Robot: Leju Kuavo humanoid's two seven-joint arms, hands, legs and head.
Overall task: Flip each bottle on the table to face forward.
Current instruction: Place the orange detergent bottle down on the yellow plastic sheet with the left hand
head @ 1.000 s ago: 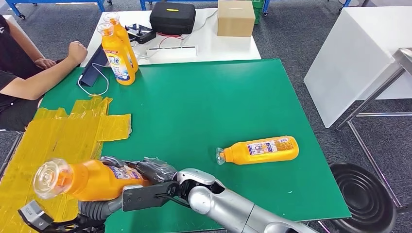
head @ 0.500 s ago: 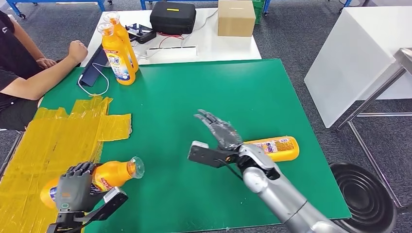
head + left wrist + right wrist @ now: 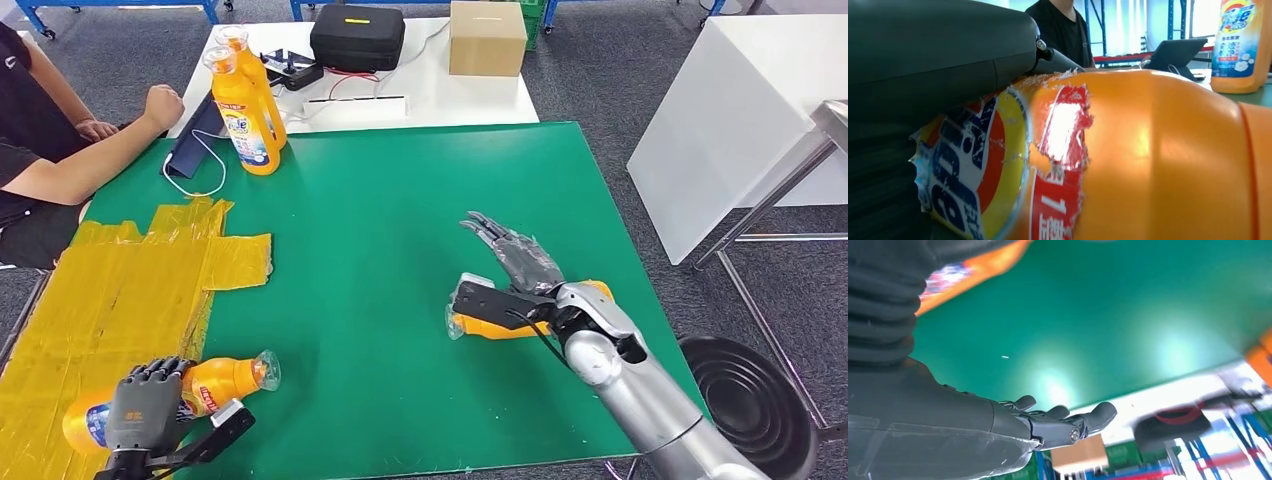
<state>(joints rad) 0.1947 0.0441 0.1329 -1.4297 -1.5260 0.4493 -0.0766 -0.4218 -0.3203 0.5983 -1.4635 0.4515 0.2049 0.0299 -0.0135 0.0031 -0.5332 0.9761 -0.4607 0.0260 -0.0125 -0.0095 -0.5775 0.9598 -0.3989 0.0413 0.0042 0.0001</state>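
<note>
Lower left of the head view, left fingers: the left hand [image 3: 138,412] has its dark fingers [image 3: 150,376] curled over the body of a lying bottle [image 3: 225,379]; the left wrist view shows its torn label pressed close against the hand.
Held bottle: it lies on its side where the yellow taped patch [image 3: 120,290] meets the green mat [image 3: 390,200], cap end pointing right (it looks set down, though whether the grip has eased I cannot tell).
Right fingers: the right hand [image 3: 515,262] is empty, fingers spread and stretched toward the upper left, just above the second lying bottle [image 3: 492,326].
Second bottle: on its side at lower right of centre, largely hidden by the right wrist.
Standing bottles: 2 upright ones [image 3: 245,105] at upper left.
Step in hand: likely finishing with the left bottle while the right hand draws back to the right, over the second.
Next move: move the open right hand on to the right, away from the second bottle.
Edges: the mat's right edge lies near the second bottle; the left bottle is near the front edge.
Open room: the wide middle of the mat; a person's arm [image 3: 90,160] rests at upper left.
</note>
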